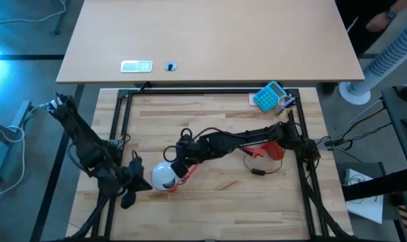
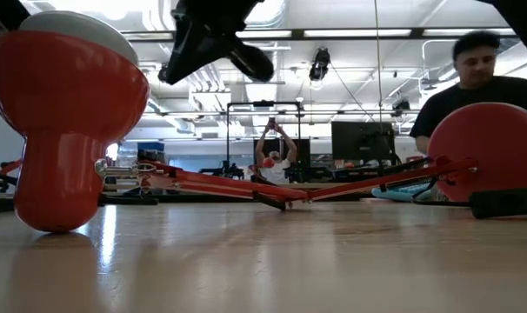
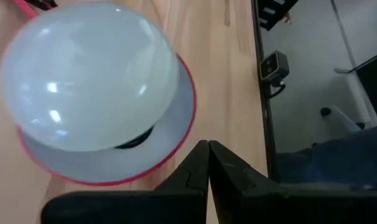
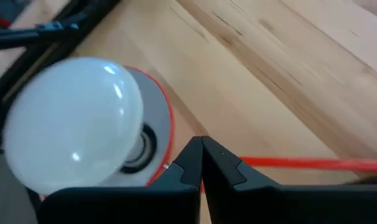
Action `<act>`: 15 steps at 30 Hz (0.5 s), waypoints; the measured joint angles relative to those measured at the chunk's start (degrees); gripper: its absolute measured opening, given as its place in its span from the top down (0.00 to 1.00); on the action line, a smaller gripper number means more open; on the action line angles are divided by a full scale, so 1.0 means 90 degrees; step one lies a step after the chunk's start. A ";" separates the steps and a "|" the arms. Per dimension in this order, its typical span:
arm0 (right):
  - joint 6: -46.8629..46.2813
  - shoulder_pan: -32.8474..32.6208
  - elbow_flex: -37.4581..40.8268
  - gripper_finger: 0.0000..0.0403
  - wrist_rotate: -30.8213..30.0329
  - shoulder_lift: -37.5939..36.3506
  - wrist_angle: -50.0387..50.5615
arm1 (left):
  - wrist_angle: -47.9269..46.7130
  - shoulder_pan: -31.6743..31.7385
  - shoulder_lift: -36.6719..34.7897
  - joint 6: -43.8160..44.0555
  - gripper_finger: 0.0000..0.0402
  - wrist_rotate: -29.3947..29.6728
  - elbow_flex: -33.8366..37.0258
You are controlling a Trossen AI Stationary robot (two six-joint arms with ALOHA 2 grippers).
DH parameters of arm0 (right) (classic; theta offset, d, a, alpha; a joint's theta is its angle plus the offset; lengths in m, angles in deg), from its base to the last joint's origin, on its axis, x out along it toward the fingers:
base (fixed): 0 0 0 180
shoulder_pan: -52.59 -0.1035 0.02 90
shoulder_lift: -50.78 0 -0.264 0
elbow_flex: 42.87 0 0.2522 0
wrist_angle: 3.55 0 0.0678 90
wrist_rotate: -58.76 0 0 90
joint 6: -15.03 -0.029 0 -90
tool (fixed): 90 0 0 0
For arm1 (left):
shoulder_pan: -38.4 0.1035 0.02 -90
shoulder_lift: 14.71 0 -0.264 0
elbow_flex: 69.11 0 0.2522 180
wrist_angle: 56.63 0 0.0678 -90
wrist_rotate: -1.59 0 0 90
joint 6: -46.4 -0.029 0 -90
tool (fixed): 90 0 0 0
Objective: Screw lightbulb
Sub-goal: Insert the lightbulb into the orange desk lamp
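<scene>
You see the lightbulb (image 1: 163, 175) seated in the red lamp shade (image 3: 187, 121) on the table (image 1: 217, 195). Your left gripper (image 1: 138, 180) and right gripper (image 1: 178, 166) flank it, both pinched together, holding nothing.

Teal calculator (image 1: 268, 96) at table's far edge, white fan (image 1: 381, 64) beside table

The bulb's (image 4: 73, 121) screw base is hidden inside the shade (image 4: 156, 134), so how deep it sits cannot be told. In the low view the shade (image 2: 68, 78) is cut off at the edge. A blurred person (image 2: 485, 83) sits behind the lamp base (image 2: 490, 152), perhaps leaning forward.
</scene>
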 joint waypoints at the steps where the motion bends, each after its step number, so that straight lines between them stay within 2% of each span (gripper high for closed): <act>1: 0.0013 0.0010 0.0041 1.00 0.0002 0.0000 -0.0127 | 0.0058 0.0004 0.0079 -0.0042 1.00 0.0000 0.0000; 7: 0.0016 0.0034 0.0249 1.00 0.0054 0.0012 -0.0598 | 0.0087 0.0243 0.0259 -0.0279 1.00 -0.0040 0.0032; 15: -0.0022 0.0044 0.0611 1.00 0.0223 0.0022 -0.1401 | 0.0089 0.0528 0.0037 -0.0270 1.00 -0.0052 0.0276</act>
